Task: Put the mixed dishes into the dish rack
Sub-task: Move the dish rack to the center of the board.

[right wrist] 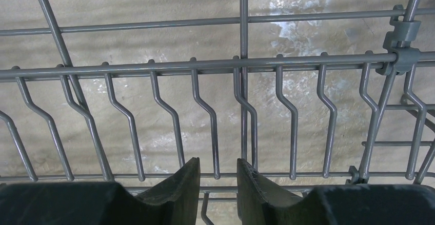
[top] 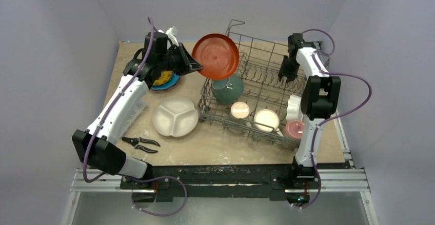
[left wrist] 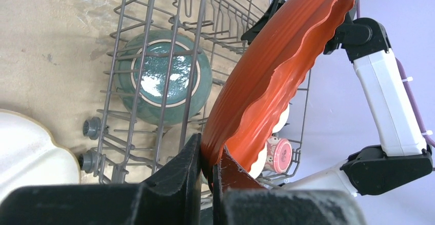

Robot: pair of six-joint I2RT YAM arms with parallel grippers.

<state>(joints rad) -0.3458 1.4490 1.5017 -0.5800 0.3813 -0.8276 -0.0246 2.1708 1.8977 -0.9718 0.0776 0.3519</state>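
Note:
My left gripper (top: 194, 63) (left wrist: 210, 156) is shut on the rim of the orange plate (top: 216, 56) (left wrist: 277, 66). It holds the plate tilted in the air above the left end of the grey wire dish rack (top: 256, 76) (left wrist: 154, 9) (right wrist: 205, 66). In the rack lie a teal bowl (top: 228, 89) (left wrist: 164, 76), two cream mugs (top: 239, 110) (top: 266, 120) and a pink mug (top: 294, 128) (left wrist: 279, 155). My right gripper (top: 286, 76) (right wrist: 218, 166) hangs open and holds nothing, just above the rack's tines at the far right. A white divided plate (top: 175, 116) (left wrist: 25, 148) lies on the table left of the rack.
A stack of blue and yellow plates (top: 165, 79) sits partly hidden under my left arm at the back left. Black-handled pliers (top: 139, 143) lie near the front left. The rack's tall wire sides stand around the right gripper.

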